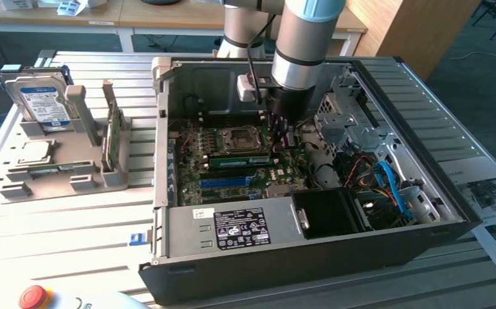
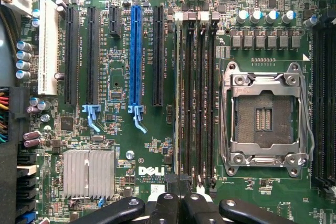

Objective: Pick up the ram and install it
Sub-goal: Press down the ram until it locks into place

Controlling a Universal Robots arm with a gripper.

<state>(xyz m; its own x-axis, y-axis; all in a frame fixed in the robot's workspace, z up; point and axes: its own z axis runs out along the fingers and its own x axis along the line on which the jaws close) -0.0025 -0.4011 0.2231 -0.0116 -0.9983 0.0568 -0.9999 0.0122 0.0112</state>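
I see a silver worktop [image 1: 67,219] made of long metal strips. Behind it stands a wooden desk [image 1: 145,16] with white legs. A tall wooden panel [image 1: 402,29] is beside it. The floor [image 1: 479,58] is dark grey-blue carpet. Daylight falls on everything.

White DELL logo on the green motherboard [image 2: 157,51] — other printing too small to read

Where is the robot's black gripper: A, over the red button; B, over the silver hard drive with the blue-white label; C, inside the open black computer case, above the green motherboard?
C: the gripper hangs inside the computer case over the motherboard.
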